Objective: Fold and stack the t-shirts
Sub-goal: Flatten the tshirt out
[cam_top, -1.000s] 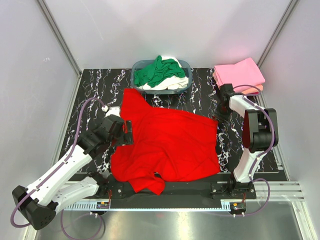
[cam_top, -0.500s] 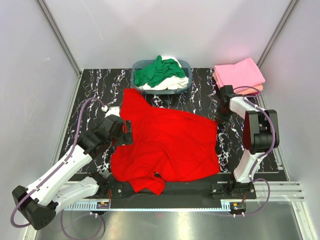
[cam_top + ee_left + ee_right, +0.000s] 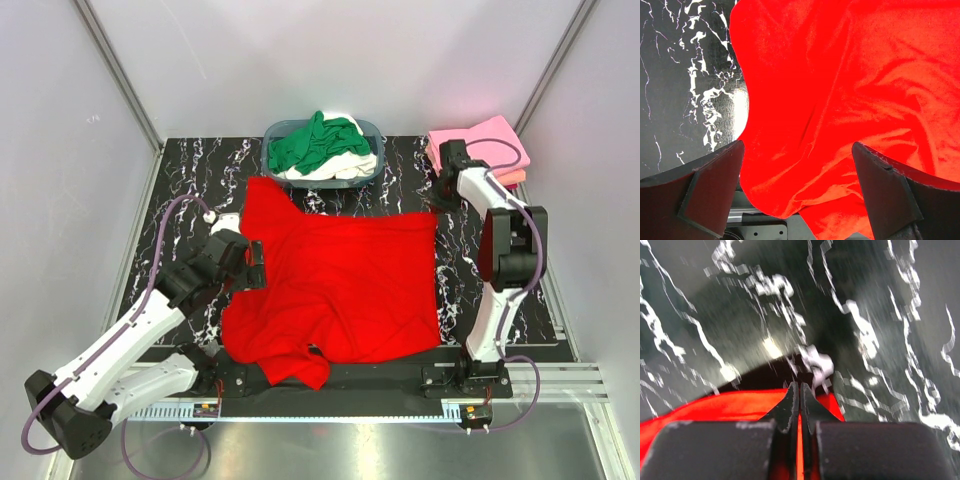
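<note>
The red t-shirt (image 3: 340,290) lies spread, unfolded, its far corner pinched in the right claw (image 3: 799,387). The left claw (image 3: 796,146) hangs spread above its left edge. Beyond the right claw, 2 shirts are folded and stacked, the pink t-shirt (image 3: 485,145) on the salmon t-shirt (image 3: 510,178). The green t-shirt (image 3: 310,145) and white t-shirt (image 3: 345,168) wait in the basket (image 3: 272,132).
</note>
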Motion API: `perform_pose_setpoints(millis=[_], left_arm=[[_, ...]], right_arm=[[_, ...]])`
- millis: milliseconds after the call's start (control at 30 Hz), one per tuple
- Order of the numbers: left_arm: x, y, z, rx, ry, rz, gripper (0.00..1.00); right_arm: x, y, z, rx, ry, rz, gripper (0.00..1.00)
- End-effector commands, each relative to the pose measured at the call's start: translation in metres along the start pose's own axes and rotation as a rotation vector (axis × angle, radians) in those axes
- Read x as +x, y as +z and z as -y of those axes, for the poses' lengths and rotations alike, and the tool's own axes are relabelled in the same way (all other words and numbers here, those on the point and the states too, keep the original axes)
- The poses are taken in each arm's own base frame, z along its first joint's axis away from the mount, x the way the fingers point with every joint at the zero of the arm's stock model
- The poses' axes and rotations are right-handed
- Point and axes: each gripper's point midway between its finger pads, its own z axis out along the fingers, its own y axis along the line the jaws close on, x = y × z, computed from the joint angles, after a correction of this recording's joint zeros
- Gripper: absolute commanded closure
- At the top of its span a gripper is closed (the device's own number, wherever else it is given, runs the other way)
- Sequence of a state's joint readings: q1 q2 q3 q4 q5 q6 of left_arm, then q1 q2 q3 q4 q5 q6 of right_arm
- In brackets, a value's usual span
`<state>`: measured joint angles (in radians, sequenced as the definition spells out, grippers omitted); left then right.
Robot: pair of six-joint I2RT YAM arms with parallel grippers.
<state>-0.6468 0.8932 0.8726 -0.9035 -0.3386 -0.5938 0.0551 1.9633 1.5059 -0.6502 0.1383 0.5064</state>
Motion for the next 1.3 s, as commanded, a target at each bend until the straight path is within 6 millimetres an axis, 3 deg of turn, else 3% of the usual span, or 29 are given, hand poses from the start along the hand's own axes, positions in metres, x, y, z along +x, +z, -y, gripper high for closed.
perform_pose_setpoints(millis=[0,100,133,167,267,333,367,400,433,467,600,667,700,767,800,833,867,933,967,1000,1067,1133,1167,1233,1267], left_arm=[[-0.005,0.005,-0.001,-0.014,0.005,0.028,0.05],[-0.005,0.007,-0.002,-0.021,0.009,0.02,0.05],[-0.004,0.008,-0.002,-0.025,0.013,0.014,0.04],[-0.005,0.009,-0.002,-0.026,0.012,0.013,0.04],[-0.01,0.014,-0.004,-0.022,-0.002,-0.003,0.04],[-0.02,0.02,-0.007,-0.022,-0.02,0.001,0.04],[-0.024,0.022,-0.009,-0.025,-0.025,0.0,0.03],[-0.038,0.023,-0.013,-0.034,-0.055,0.025,0.03],[-0.041,0.032,-0.015,-0.048,-0.057,0.0,0.02],[-0.056,0.032,-0.014,-0.045,-0.075,0.016,0.03],[-0.088,0.075,-0.016,-0.082,-0.131,-0.018,0.05],[-0.103,0.093,-0.011,-0.082,-0.165,-0.023,0.08],[-0.101,0.118,-0.007,-0.079,-0.172,-0.06,0.11],[-0.117,0.14,-0.003,-0.074,-0.205,-0.054,0.14],[-0.107,0.162,-0.002,-0.086,-0.209,-0.107,0.16],[-0.107,0.173,-0.002,-0.093,-0.224,-0.12,0.17],[-0.114,0.181,0.001,-0.09,-0.234,-0.12,0.18],[-0.104,0.208,-0.001,-0.102,-0.249,-0.172,0.21],[-0.109,0.216,-0.001,-0.1,-0.259,-0.167,0.21],[-0.1,0.232,-0.004,-0.116,-0.264,-0.202,0.22],[-0.104,0.245,-0.01,-0.133,-0.282,-0.215,0.23],[-0.095,0.263,-0.017,-0.158,-0.287,-0.257,0.24],[-0.106,0.266,-0.022,-0.181,-0.294,-0.243,0.25],[-0.109,0.276,-0.031,-0.205,-0.281,-0.254,0.26],[-0.126,0.277,-0.036,-0.204,-0.293,-0.236,0.26]], right_arm=[[-0.016,0.016,-0.001,0.051,-0.038,0.013,1.0],[-0.015,0.025,0.009,0.118,-0.021,-0.016,0.74],[-0.016,0.027,0.007,0.107,-0.016,-0.015,0.38],[-0.02,0.023,0.009,0.115,-0.014,0.003,0.24],[-0.037,0.007,0.007,0.107,-0.023,0.062,0.11],[-0.045,-0.008,0.006,0.096,-0.02,0.089,0.09],[-0.05,-0.026,0.004,0.073,-0.014,0.121,0.08],[-0.054,-0.035,0.001,0.051,-0.001,0.147,0.08],[-0.048,-0.039,0.004,0.043,0.004,0.146,0.08],[-0.05,-0.058,-0.003,-0.009,0.01,0.17,0.08],[-0.022,-0.067,-0.031,-0.192,0.004,0.115,0.16],[0.003,-0.058,-0.048,-0.268,-0.013,0.03,0.23],[0.008,-0.052,-0.055,-0.294,-0.02,0.01,0.28],[0.026,-0.037,-0.07,-0.336,-0.043,-0.069,0.4],[0.03,-0.032,-0.073,-0.341,-0.045,-0.09,0.43],[0.03,-0.028,-0.08,-0.352,-0.048,-0.102,0.52],[0.039,-0.015,-0.081,-0.343,-0.057,-0.137,0.54],[0.038,-0.007,-0.088,-0.347,-0.062,-0.146,0.59],[0.044,0.007,-0.087,-0.333,-0.062,-0.175,0.61],[0.046,0.013,-0.087,-0.323,-0.062,-0.187,0.62],[0.047,0.028,-0.091,-0.317,-0.065,-0.205,0.62],[0.048,0.045,-0.092,-0.299,-0.063,-0.223,0.63],[0.047,0.05,-0.094,-0.297,-0.064,-0.225,0.62],[0.044,0.066,-0.097,-0.279,-0.066,-0.236,0.62],[0.042,0.071,-0.099,-0.272,-0.067,-0.238,0.62]])
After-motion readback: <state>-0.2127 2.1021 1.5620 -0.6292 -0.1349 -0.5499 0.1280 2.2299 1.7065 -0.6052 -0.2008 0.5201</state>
